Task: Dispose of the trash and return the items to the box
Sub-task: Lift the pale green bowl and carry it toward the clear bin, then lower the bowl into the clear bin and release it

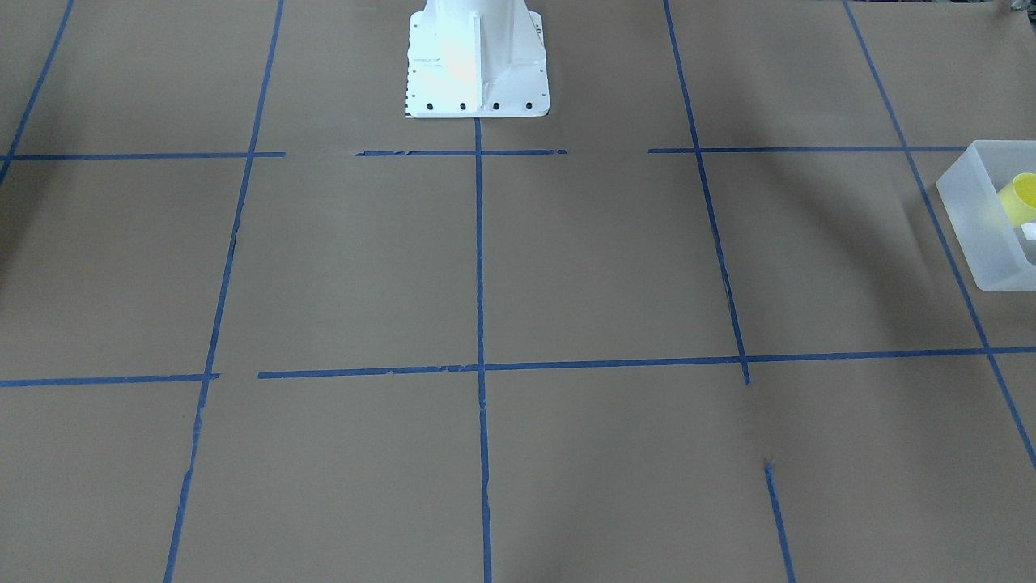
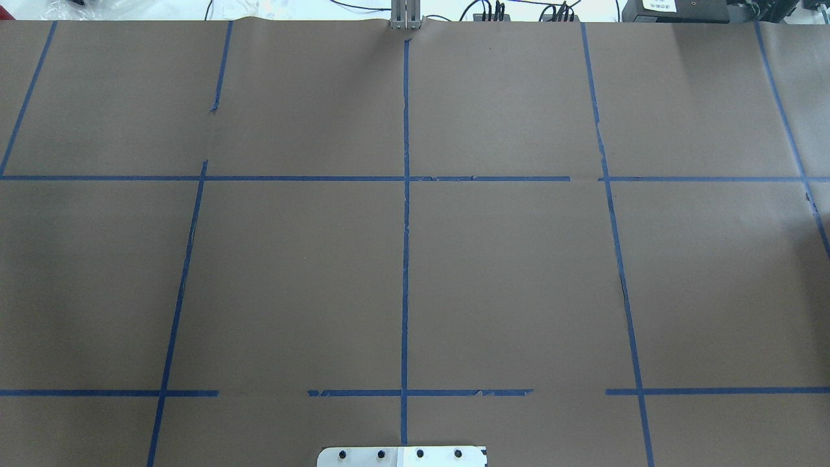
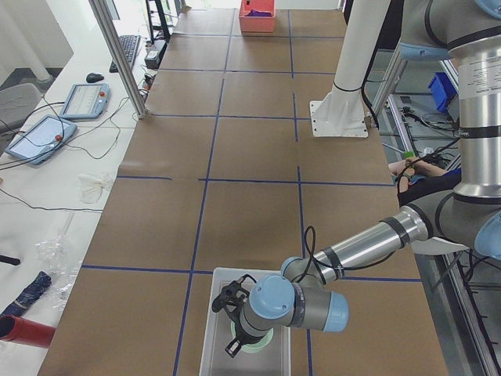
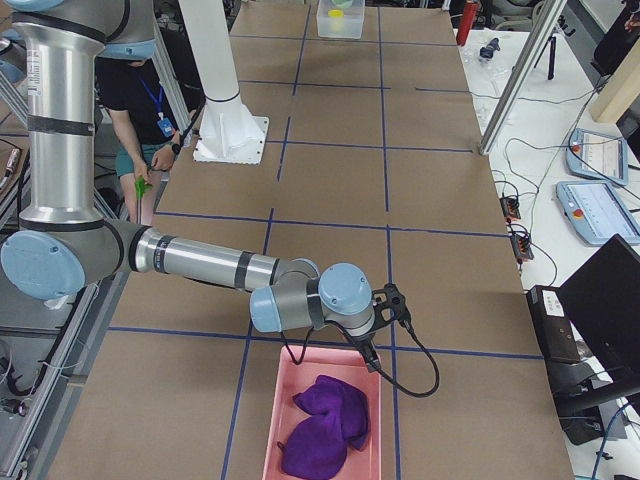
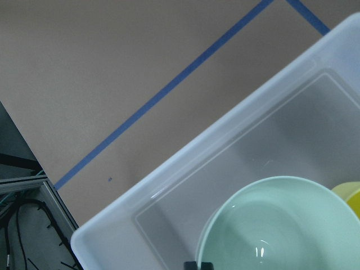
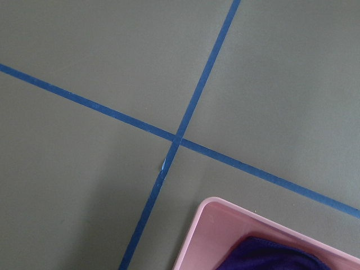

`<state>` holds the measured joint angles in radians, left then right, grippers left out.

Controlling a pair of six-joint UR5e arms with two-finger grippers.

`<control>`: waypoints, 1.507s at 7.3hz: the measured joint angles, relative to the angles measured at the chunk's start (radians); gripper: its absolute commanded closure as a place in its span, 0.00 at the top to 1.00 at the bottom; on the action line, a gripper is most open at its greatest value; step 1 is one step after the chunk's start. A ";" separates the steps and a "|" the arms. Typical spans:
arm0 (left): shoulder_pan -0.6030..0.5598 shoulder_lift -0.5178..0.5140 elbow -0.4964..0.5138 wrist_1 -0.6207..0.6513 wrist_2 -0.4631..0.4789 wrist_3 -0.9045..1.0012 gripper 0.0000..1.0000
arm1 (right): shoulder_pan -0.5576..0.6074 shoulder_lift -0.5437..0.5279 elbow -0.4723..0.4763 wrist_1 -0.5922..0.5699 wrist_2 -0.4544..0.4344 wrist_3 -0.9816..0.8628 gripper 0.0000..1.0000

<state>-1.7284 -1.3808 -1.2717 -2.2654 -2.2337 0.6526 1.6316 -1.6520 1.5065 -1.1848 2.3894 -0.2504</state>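
Both items are at the frosted box [image 3: 213, 337] down at the left arm's end of the table: the mint bowl [image 5: 275, 225] hangs from the left gripper, with the yellow cup [image 5: 352, 198] in the box below. The left gripper [image 3: 233, 337] has its fingers closed on the bowl's rim. The right gripper [image 4: 375, 350] hovers at the near edge of a pink tray [image 4: 273, 430] holding a purple cloth [image 4: 325, 425]. I can't make out its fingers.

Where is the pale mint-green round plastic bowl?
In the left wrist view the bowl is held by the left gripper over the translucent frosted-white plastic bin, beside the small yellow plastic cup.
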 measured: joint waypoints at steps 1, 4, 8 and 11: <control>0.000 0.012 0.026 -0.043 -0.007 -0.004 0.73 | 0.000 0.000 0.000 0.000 0.000 -0.001 1.00; 0.001 0.025 0.016 -0.092 -0.016 -0.024 1.00 | 0.000 0.000 0.000 0.001 0.001 0.003 1.00; 0.044 0.003 -0.383 0.184 -0.010 -0.389 1.00 | 0.000 0.002 0.016 0.002 -0.002 0.085 1.00; 0.094 -0.006 -0.531 0.413 -0.033 -0.385 1.00 | -0.017 -0.008 0.037 -0.035 0.003 0.139 1.00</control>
<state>-1.6340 -1.3872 -1.8027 -1.8525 -2.2668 0.2677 1.6150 -1.6601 1.5436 -1.2193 2.3923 -0.1109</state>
